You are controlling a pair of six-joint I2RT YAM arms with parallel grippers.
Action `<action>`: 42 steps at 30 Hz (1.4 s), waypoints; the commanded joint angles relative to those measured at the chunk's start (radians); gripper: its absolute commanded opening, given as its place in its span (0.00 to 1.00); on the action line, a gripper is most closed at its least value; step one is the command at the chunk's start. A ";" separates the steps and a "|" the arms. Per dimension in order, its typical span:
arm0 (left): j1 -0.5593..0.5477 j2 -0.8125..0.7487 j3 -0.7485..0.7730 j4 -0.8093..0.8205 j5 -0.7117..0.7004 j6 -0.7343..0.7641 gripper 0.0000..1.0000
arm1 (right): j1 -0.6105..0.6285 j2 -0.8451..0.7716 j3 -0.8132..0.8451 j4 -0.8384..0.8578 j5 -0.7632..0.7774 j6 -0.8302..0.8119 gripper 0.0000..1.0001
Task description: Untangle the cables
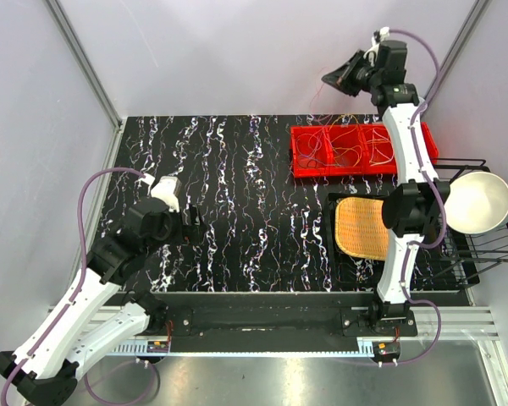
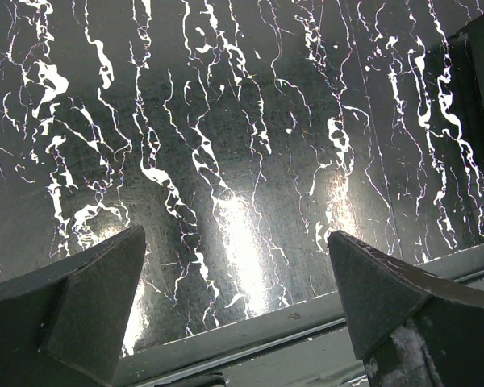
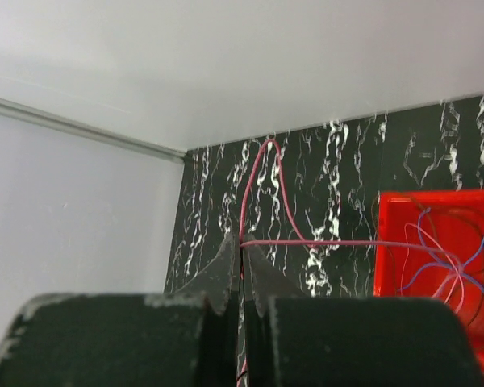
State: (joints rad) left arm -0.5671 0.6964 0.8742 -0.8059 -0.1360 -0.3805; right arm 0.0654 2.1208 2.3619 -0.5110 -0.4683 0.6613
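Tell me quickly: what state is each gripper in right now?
Left gripper: open, empty.
Right gripper: shut on the pink cable.

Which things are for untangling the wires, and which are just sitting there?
For the job: the cables in the red tray; the pink cable pinched by the right gripper.
Just lying about: the woven tray, the white bowl, the black wire rack.

Thin looped cables [image 1: 347, 154] lie in the red tray [image 1: 322, 172], at 2 o'clock in the overhead view. One pink cable [image 3: 323, 242], pinched in the right gripper [image 3: 242, 254], arches toward 12 o'clock.
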 commanded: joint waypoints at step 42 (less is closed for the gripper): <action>0.035 0.003 -0.009 0.068 0.024 0.025 0.99 | 0.057 0.185 -0.294 0.075 0.111 -0.123 0.08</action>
State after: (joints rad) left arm -0.5385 0.7021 0.8726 -0.7914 -0.1280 -0.3698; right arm 0.0971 2.3116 1.9938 -0.4110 -0.3893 0.5873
